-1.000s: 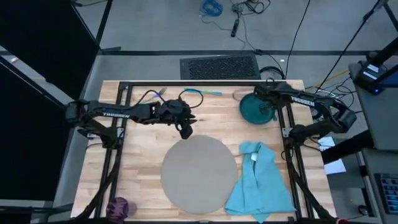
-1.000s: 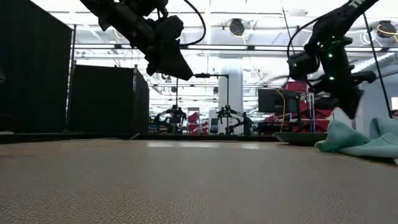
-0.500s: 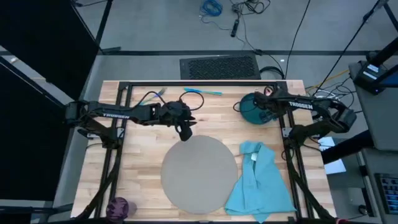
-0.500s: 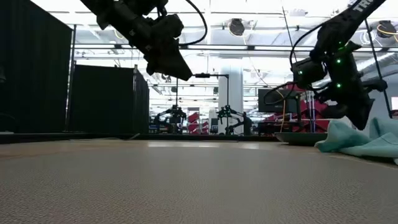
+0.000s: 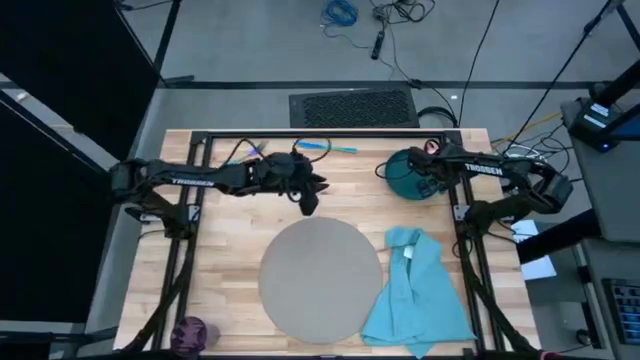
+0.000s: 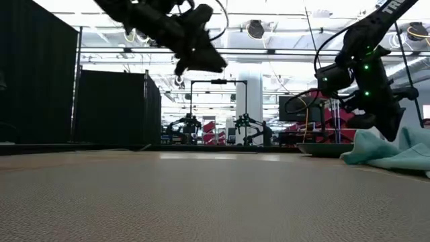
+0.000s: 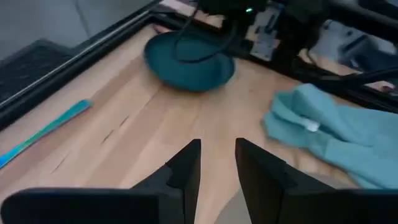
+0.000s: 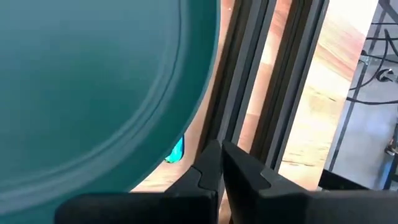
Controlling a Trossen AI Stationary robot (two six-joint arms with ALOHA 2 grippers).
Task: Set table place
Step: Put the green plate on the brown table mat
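The plate (image 5: 408, 174), dark teal and round, lies at the far right of the counter (image 5: 230, 230), just inside the black frame and well apart from the grey mat (image 5: 320, 277) that waits bare at the counter's middle. The right claw (image 5: 424, 182) is down at the plate; its wrist view shows the two fingers nearly touching, with the plate's rim (image 8: 186, 87) close by but not between them, so it grips nothing that I can see. The step in hand looks to be fetching the plate for the mat. Next, the fingers need to part, take the rim, lift and carry it to the mat's centre. The left claw (image 5: 309, 200) hangs above the counter beyond the mat, fingers slightly parted and empty. The blue napkin (image 5: 420, 290) lies crumpled just right of the mat, the cutlery (image 5: 325, 147) near the far edge, the purple cup (image 5: 190, 331) at the near left corner.
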